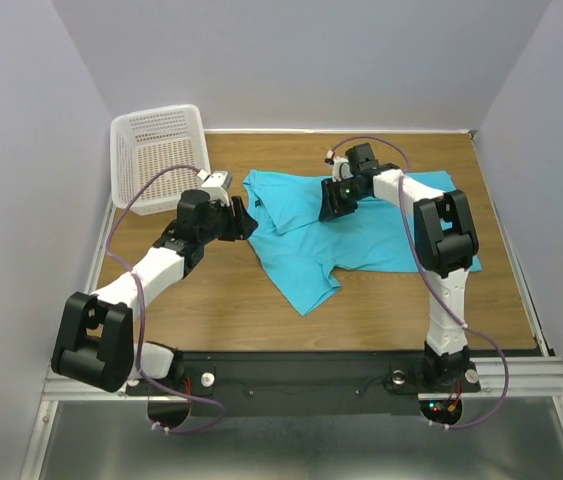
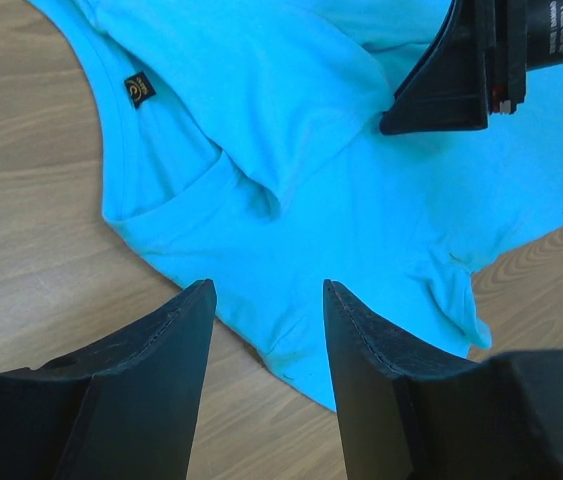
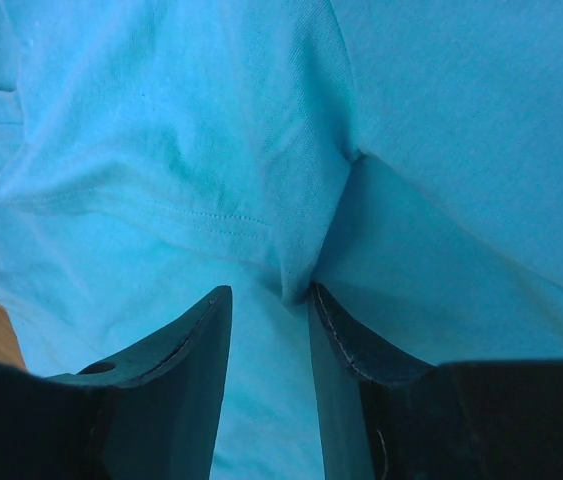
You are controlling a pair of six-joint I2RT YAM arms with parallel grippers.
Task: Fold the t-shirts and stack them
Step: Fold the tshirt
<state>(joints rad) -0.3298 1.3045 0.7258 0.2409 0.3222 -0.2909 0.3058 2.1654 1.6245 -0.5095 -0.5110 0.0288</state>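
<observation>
One turquoise t-shirt (image 1: 371, 240) lies spread and rumpled on the wooden table, with one sleeve folded over onto its body near the collar. My left gripper (image 1: 248, 218) is open and empty at the shirt's left edge. In the left wrist view its jaws (image 2: 266, 290) frame the shirt's (image 2: 291, 160) shoulder edge and bare wood, with the dark neck label (image 2: 139, 90) at the upper left. My right gripper (image 1: 333, 205) is low over the folded sleeve. In the right wrist view its jaws (image 3: 268, 292) stand slightly apart on the cloth (image 3: 161, 120), and a fold touches the right fingertip (image 3: 323, 300).
A white plastic mesh basket (image 1: 156, 150) leans at the back left corner of the table (image 1: 221, 300). The right arm's gripper shows at the top right of the left wrist view (image 2: 451, 90). Grey walls enclose the table on three sides.
</observation>
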